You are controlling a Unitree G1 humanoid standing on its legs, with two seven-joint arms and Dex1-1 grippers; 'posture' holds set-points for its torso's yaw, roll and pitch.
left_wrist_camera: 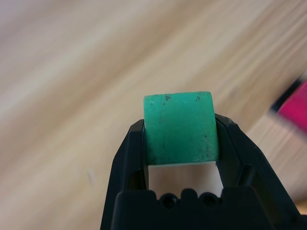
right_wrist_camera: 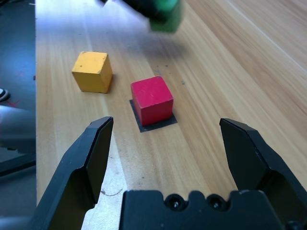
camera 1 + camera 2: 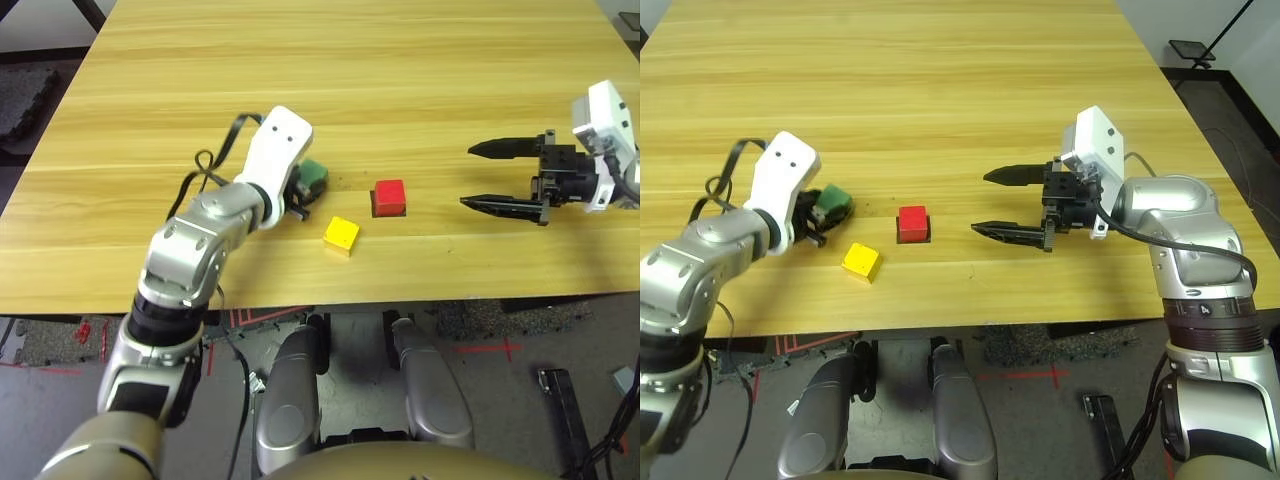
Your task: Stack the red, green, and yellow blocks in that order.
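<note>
The red block (image 3: 390, 195) sits on a flat black square patch (image 2: 153, 123) near the table's middle front. Just to its left and nearer the front edge lies the yellow block (image 3: 342, 234). My left gripper (image 3: 305, 185) is shut on the green block (image 1: 180, 128), holding it a little above the table, left of the red block. To the right of the red block my right gripper (image 3: 482, 176) stands open, its fingertips pointing at the block with nothing between them.
The wooden table (image 3: 350, 70) stretches wide behind the blocks. Its front edge (image 3: 400, 300) runs close below the yellow block. A black cable (image 3: 215, 160) loops off my left wrist.
</note>
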